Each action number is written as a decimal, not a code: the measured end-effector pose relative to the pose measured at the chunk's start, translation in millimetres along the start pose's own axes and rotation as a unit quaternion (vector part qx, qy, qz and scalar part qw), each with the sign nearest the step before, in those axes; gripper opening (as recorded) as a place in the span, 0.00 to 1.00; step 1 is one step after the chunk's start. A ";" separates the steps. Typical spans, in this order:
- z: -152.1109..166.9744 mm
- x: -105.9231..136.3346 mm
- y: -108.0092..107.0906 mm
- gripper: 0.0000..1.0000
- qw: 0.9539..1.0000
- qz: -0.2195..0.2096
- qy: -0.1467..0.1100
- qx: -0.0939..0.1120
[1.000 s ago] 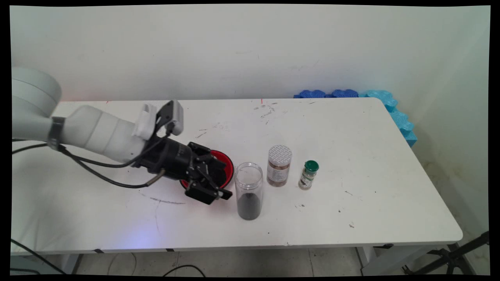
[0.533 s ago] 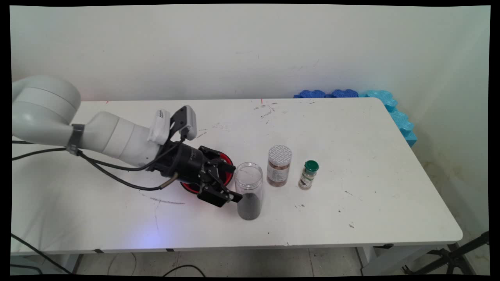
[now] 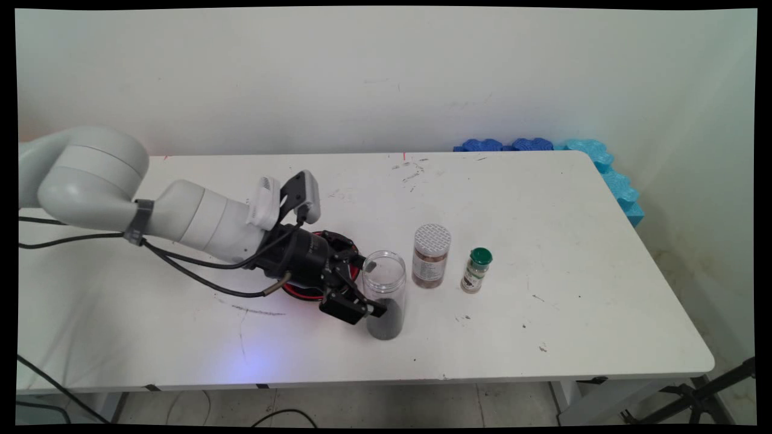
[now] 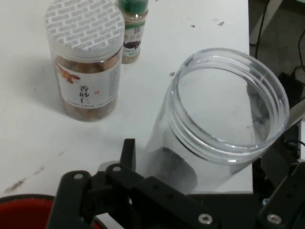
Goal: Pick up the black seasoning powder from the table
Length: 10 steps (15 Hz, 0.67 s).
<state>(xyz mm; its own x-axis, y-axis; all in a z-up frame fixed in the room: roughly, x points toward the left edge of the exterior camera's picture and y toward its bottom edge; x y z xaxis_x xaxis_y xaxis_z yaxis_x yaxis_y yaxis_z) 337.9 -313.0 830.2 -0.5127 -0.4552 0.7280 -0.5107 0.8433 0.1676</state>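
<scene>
Around the open clear jar (image 3: 384, 293) we see the black gripper (image 3: 369, 288) spread wide, one finger on each side of the glass walls; we cannot tell whether either finger touches. The jar stands upright with dark powder at its bottom. Just behind the gripper lies a red bowl (image 3: 300, 293). Right of the jar stand a foil-capped jar (image 3: 430, 255) and a green-capped spice bottle (image 3: 476, 269).

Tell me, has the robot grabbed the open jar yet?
Not quite. Done: the end effector is at the open jar, one finger on each side. In hand: nothing looks squeezed; the jar stands on the table. Left: closing on it. The lidded jar and green-capped bottle stand beside it.
</scene>
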 end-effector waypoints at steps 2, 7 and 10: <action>2.8 0.6 -0.4 1.00 1.000 0.001 0.000 -0.001; 8.3 0.9 -0.8 1.00 1.000 0.002 0.000 0.000; 10.5 0.9 -1.1 1.00 1.000 0.002 -0.001 0.001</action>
<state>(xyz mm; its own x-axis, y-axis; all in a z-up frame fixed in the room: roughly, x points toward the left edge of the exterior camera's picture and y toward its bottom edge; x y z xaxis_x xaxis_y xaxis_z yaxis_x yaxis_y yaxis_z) 330.7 -317.3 823.8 -0.5161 -0.4522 0.7274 -0.5102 0.8445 0.1630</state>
